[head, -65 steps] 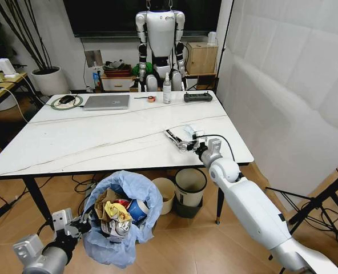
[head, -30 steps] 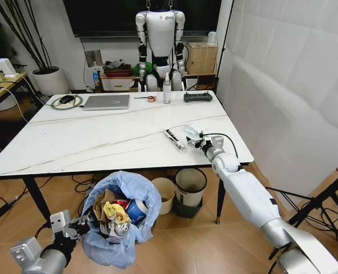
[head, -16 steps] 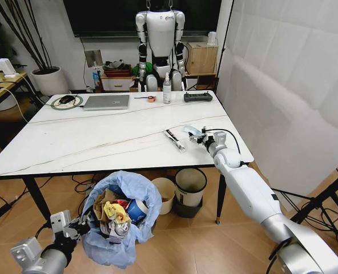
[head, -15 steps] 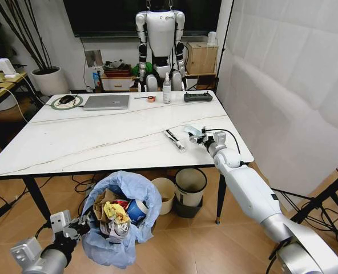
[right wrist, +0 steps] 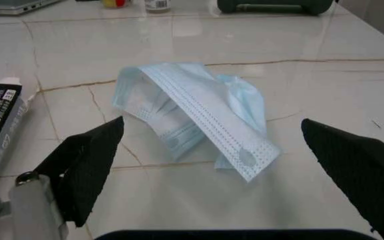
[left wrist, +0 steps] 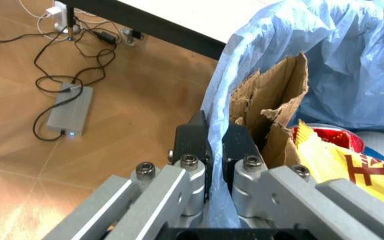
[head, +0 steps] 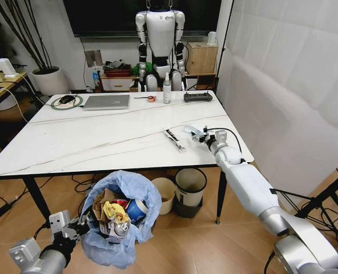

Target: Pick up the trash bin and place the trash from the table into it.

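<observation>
Left gripper (left wrist: 213, 150) is clamped on the bin (head: 123, 220) rim below the table (head: 100, 142) (already well filled). Right gripper (right wrist: 209, 175), spread, brackets the mask (right wrist: 195, 117); a tube (head: 174, 140) also remains.

Light-blue crinkled bag over trash bin (head: 123, 220), near left; brown cardboard (left wrist: 272, 107), yellow-red wrapper (left wrist: 352, 167) inside. Pale-blue pleated mask (right wrist: 195, 115) on white, brown-veined table (head: 89, 142). Black-and-white tube (head: 174, 140) left of mask.
</observation>
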Controlling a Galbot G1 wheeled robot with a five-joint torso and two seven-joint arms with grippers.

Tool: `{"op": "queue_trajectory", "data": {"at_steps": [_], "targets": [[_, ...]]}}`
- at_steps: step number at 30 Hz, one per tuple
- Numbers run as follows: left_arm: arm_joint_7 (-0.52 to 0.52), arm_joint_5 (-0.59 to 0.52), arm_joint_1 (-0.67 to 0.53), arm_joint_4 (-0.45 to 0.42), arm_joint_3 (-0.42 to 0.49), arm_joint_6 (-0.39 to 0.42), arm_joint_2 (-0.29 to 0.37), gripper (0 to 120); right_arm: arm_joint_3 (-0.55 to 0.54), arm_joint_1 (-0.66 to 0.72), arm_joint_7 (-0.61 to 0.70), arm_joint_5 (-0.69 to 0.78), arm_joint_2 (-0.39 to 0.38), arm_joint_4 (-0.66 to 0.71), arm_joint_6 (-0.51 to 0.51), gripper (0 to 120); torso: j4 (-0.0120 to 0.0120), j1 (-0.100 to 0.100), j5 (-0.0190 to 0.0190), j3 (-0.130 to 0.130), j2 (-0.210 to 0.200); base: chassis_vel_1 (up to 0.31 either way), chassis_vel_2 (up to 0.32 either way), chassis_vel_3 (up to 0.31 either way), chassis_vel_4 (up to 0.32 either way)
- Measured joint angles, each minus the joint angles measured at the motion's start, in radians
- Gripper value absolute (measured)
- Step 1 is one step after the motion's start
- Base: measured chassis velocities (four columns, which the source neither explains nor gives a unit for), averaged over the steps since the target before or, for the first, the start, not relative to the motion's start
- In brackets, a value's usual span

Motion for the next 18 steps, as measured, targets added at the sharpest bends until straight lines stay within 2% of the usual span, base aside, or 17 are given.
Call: {"op": "queue_trajectory", "data": {"at_steps": [4,6,9,12,15,18], "targets": [[0.000,0.002,-0.001,0.000,0.000,0.000,-0.002,0,-0.001,0.024,-0.008,-0.004,0.004,-0.042,0.015,81,0.0000,0.000,-0.0001,0.000,0.000,0.000,0.000,0.000,0.000],[0.000,0.002,-0.001,0.000,0.001,0.000,-0.003,0,-0.002,0.027,-0.008,-0.004,0.004,-0.049,0.017,77,0.0000,0.000,-0.0001,0.000,0.000,0.000,0.000,0.000,0.000],[0.000,0.003,-0.003,0.000,0.002,-0.001,-0.005,0,-0.004,0.030,-0.009,-0.005,0.004,-0.056,0.019,63,0.0000,0.000,-0.0001,0.000,0.000,0.000,0.000,0.000,0.000],[0.000,0.003,-0.003,0.001,0.002,-0.001,-0.006,0,-0.006,0.030,-0.009,-0.006,0.004,-0.056,0.019,56,0.0000,0.000,0.0000,0.000,0.000,0.000,0.000,0.000,0.000],[0.000,0.003,-0.004,0.002,0.002,-0.001,-0.005,0,-0.007,0.031,-0.010,-0.006,0.004,-0.057,0.019,41,0.0000,0.000,0.0000,0.000,0.000,0.000,0.000,0.000,0.000],[0.000,0.003,-0.004,0.002,0.001,-0.001,-0.006,0,-0.007,0.033,-0.011,-0.006,0.003,-0.060,0.019,32,0.0000,0.000,0.0000,0.000,0.000,0.000,0.000,0.000,0.000]]}}
